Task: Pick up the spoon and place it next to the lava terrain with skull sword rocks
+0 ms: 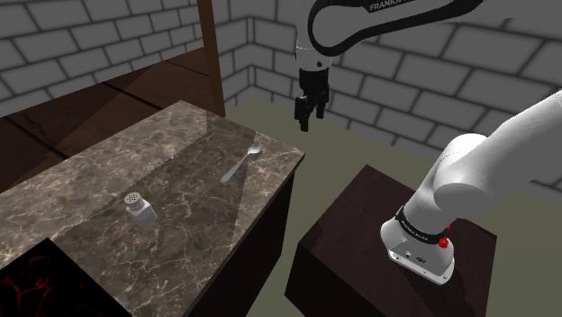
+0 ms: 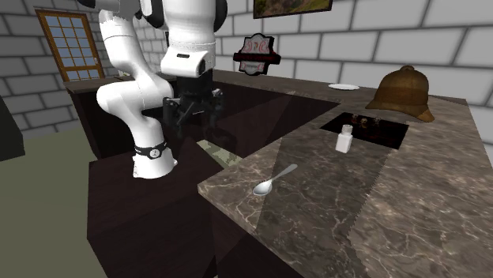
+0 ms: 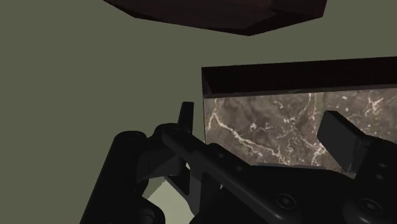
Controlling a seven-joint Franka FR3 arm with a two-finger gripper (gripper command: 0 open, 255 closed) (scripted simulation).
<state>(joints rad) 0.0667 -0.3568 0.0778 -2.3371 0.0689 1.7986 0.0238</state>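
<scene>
A silver spoon (image 1: 241,165) (image 2: 274,181) lies flat on the dark marble counter (image 1: 108,180) (image 2: 379,213), near the counter's end. The lava terrain (image 1: 27,281) (image 2: 368,127) is a dark slab with glowing red cracks, sitting at the far end of the counter from the spoon. My gripper (image 1: 306,117) (image 2: 193,109) (image 3: 264,130) hangs in the air beyond the counter's end, above the floor and higher than the spoon. It is open, with nothing between its fingers (image 3: 340,137). A corner of the marble top (image 3: 267,124) lies below it.
A white shaker (image 1: 140,208) (image 2: 344,141) stands between the spoon and the lava terrain. A brown hat (image 2: 404,92) and a small white plate (image 2: 344,86) sit behind the terrain. My dark stand (image 1: 360,243) is beside the counter, across a strip of floor (image 1: 297,243).
</scene>
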